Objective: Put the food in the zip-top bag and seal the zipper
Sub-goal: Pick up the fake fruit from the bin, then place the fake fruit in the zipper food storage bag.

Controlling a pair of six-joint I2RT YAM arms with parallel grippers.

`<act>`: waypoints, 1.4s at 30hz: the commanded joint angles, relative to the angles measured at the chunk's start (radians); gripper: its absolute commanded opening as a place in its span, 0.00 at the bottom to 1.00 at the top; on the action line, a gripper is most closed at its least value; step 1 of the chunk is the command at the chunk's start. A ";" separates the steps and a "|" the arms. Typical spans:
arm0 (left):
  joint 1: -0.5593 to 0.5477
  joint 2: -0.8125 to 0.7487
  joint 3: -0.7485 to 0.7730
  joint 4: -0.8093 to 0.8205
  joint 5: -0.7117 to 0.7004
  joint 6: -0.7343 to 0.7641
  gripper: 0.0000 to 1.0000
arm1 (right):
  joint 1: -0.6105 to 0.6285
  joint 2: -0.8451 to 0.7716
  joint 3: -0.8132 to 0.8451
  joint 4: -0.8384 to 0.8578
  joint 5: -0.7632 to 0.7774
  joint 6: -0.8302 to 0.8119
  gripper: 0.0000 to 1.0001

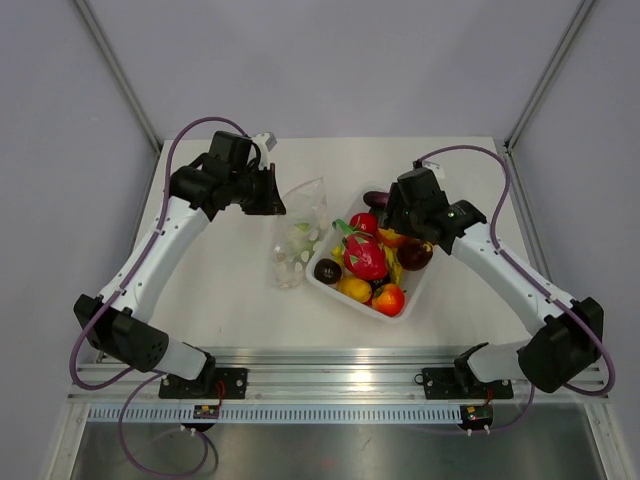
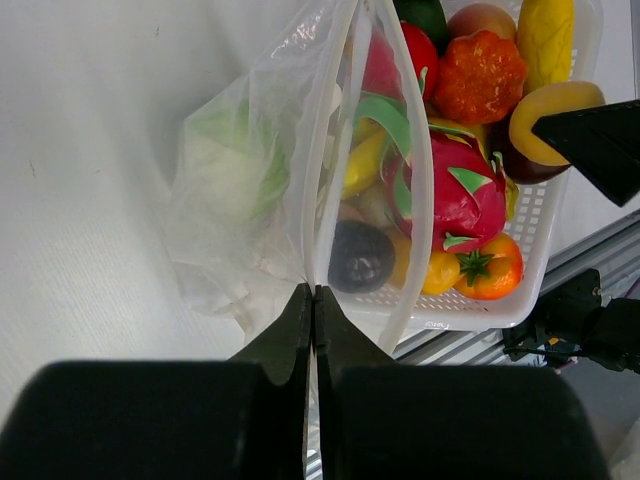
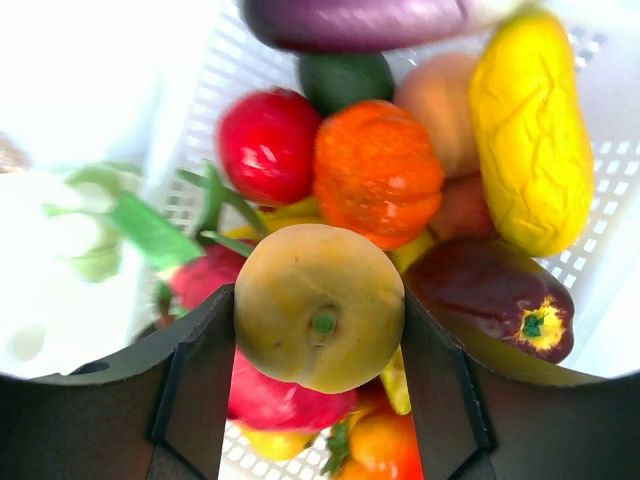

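The see-through zip-top bag (image 1: 301,232) lies left of the tray, with a pale green and white food piece (image 2: 235,165) inside. Its mouth stands open, the zipper strip (image 2: 322,150) running up from my fingers. My left gripper (image 2: 312,292) is shut on the bag's mouth edge; it also shows in the top view (image 1: 272,192). My right gripper (image 3: 320,310) is shut on a round yellow-brown fruit (image 3: 320,305) and holds it above the tray's food, right of the bag. The pink dragon fruit (image 1: 363,256) lies in the tray among the other food.
The white perforated tray (image 1: 420,290) holds an orange pumpkin (image 3: 378,170), a red fruit (image 3: 265,145), a yellow corn-like piece (image 3: 530,130), a dark purple pepper (image 3: 495,290), an aubergine (image 3: 350,20) and a tomato (image 2: 488,268). The table's front rail (image 1: 330,365) is near.
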 commanded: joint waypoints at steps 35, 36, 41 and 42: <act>-0.006 -0.055 -0.015 0.058 0.054 0.006 0.00 | 0.292 0.337 0.613 0.013 -0.038 -0.063 0.98; -0.006 -0.053 -0.015 0.061 0.056 0.005 0.00 | 0.292 0.325 0.587 0.018 -0.018 -0.063 0.97; -0.006 -0.053 -0.017 0.066 0.060 0.003 0.00 | 0.275 0.313 0.538 -0.008 0.020 -0.043 0.74; -0.006 -0.052 -0.017 0.065 0.060 0.003 0.00 | 0.273 0.316 0.524 -0.011 0.025 -0.040 0.72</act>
